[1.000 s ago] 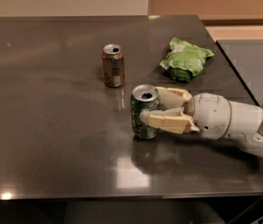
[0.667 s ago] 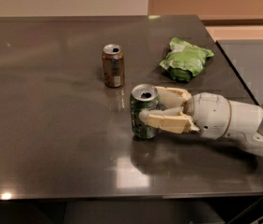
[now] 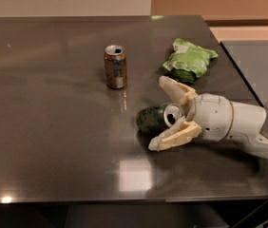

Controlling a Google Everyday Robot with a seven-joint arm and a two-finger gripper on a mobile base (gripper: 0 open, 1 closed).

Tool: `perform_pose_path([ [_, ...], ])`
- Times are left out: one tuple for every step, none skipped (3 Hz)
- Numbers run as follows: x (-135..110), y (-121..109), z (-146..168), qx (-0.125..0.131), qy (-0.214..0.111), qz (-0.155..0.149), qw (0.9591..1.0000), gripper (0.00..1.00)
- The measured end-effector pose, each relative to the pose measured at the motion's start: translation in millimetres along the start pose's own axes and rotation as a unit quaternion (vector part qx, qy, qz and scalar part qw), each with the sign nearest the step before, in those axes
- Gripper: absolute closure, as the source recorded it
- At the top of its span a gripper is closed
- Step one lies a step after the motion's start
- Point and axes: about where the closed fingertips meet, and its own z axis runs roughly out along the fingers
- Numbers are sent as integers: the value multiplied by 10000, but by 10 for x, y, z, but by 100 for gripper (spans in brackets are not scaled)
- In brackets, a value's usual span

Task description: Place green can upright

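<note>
The green can (image 3: 152, 118) lies on its side on the dark table (image 3: 53, 127), its silver top facing right toward the gripper's palm. My gripper (image 3: 157, 113) reaches in from the right, low over the table. Its cream fingers (image 3: 174, 90) are spread wide, one behind the can and one in front of it. The jaws stand open around the can and do not clamp it.
A brown-orange can (image 3: 115, 66) stands upright to the back left of the green can. A light green snack bag (image 3: 189, 60) lies behind the gripper. The table's right edge runs close behind the white arm (image 3: 238, 125).
The green can stood upright between the fingers before; now it lies on its side with its top toward the gripper. The fingers have spread wider apart.
</note>
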Motion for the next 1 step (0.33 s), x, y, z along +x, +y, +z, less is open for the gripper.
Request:
perform_pose_path([
  [0,0,1,-1,0,0,10000,0],
])
